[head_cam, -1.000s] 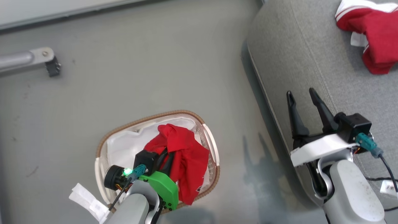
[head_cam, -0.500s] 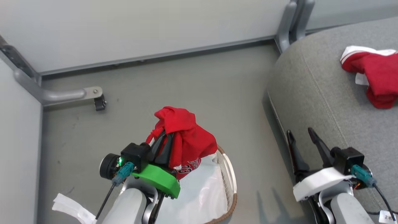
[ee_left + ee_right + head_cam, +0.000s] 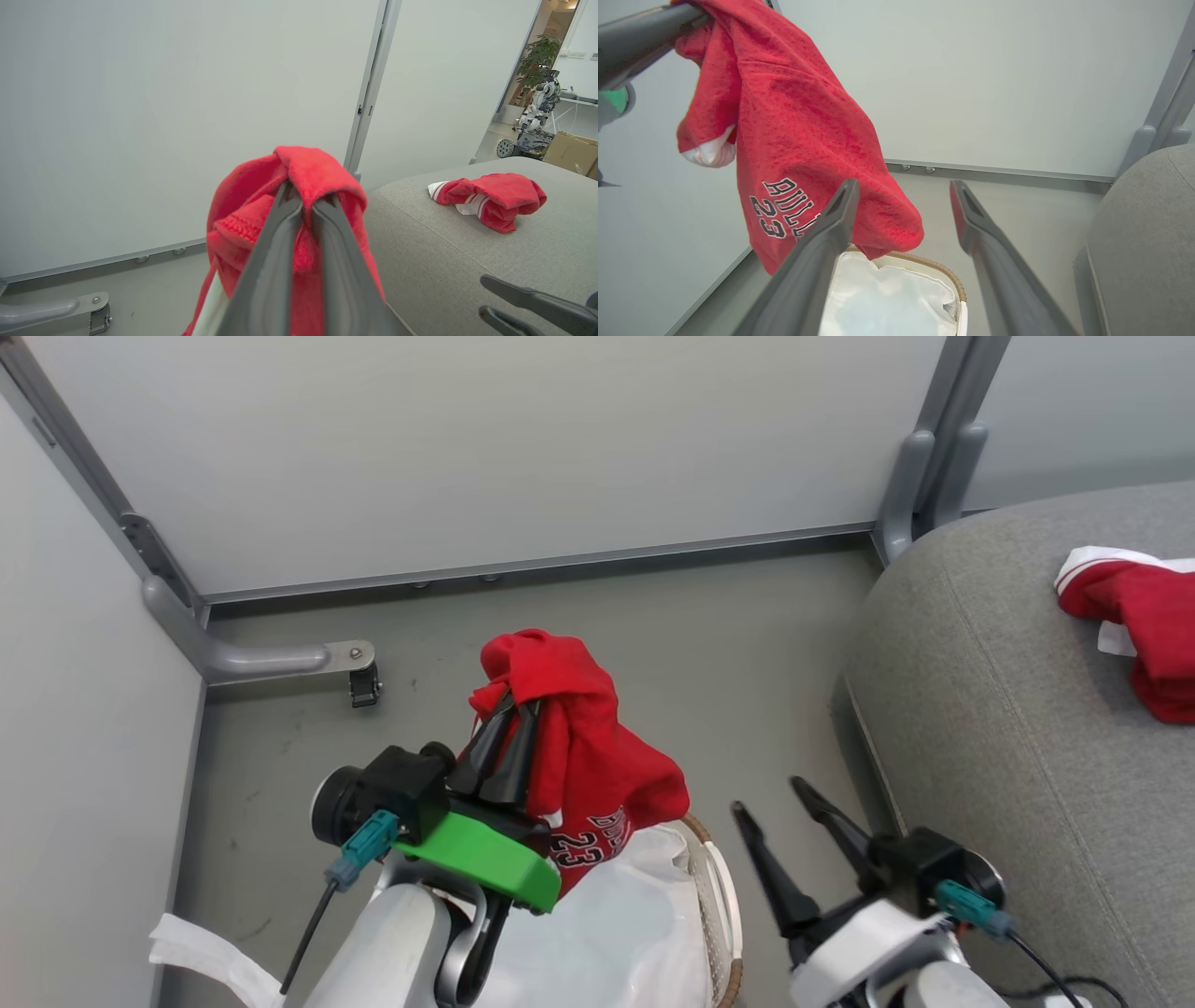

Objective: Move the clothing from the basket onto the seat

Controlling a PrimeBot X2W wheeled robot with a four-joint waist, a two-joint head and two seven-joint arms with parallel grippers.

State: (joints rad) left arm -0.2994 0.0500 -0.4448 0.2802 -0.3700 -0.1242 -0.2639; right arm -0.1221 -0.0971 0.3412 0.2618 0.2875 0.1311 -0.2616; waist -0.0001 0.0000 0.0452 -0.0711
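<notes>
The left gripper (image 3: 521,711) is clamped on a bunched fold of the garment (image 3: 597,756), which hangs in the air above the basket (image 3: 721,894); the right gripper (image 3: 767,795) is spread and empty just beside it. The garment is red fleecy knit with a white cuff and printed lettering; judged light and limp, it should drape, swing and resist slipping, so a pinch on a thick fold suits it. The basket is perforated plastic with a woven rim and smooth white liner (image 3: 616,933). Beyond, the seat (image 3: 980,691) is coarse grey weave, rounded and seamed, bearing a second garment (image 3: 1144,616)
</notes>
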